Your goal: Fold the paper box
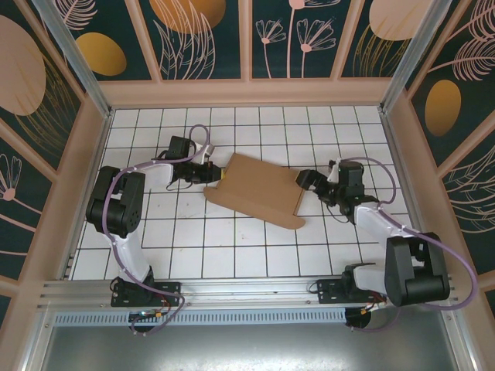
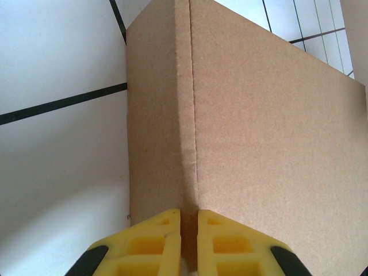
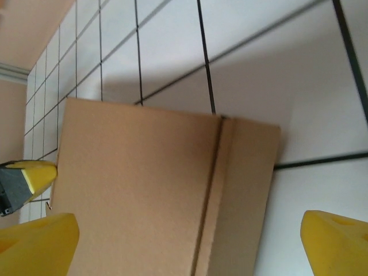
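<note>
Paper box (image 1: 255,189) lies near the middle of the tiled table (image 1: 193,255).
At its 9 o'clock end the left gripper (image 1: 219,175) is clamped on the cardboard, with the yellow fingers (image 2: 155,244) pressed together over a folded edge. At 3 o'clock the right gripper (image 1: 308,182) stands wide open, and the box end lies between its fingers (image 3: 336,241).

One paper box (image 1: 257,189) of brown cardboard is counted, lying on one white tiled surface (image 1: 193,255). Two arms are counted, a left arm (image 1: 116,205) and a right arm (image 1: 402,267). One pair of jaws is carried by each, so two pairs are counted, with four yellow fingers (image 2: 155,241) in all.
</note>
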`<move>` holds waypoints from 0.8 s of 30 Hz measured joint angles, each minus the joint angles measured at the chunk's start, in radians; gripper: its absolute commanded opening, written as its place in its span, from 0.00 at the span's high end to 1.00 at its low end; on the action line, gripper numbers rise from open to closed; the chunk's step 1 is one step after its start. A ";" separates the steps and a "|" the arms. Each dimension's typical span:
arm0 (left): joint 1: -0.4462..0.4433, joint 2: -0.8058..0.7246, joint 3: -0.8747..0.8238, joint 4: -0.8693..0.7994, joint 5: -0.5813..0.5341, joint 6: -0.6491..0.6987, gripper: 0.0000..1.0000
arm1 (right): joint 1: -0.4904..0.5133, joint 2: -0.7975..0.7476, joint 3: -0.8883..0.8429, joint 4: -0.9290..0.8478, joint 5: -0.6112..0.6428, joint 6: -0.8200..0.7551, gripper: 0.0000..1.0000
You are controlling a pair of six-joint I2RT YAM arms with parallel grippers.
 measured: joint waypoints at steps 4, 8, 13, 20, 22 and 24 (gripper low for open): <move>0.000 0.000 0.000 0.000 0.000 0.000 0.90 | -0.015 0.023 -0.064 0.062 -0.067 0.053 0.02; 0.000 0.000 0.000 0.000 0.000 0.000 0.91 | -0.019 0.069 -0.117 0.174 -0.174 0.118 0.05; 0.000 0.003 0.001 0.000 0.005 0.000 0.91 | -0.017 0.184 -0.169 0.404 -0.321 0.250 0.10; 0.012 0.007 0.002 0.000 0.021 0.000 0.92 | 0.016 0.319 -0.206 0.754 -0.420 0.457 0.30; 0.014 0.008 0.002 0.001 0.023 0.000 0.91 | 0.021 0.326 -0.204 0.780 -0.423 0.470 0.42; 0.015 0.008 0.002 0.002 0.022 0.000 0.89 | 0.021 0.323 -0.192 0.754 -0.418 0.447 0.48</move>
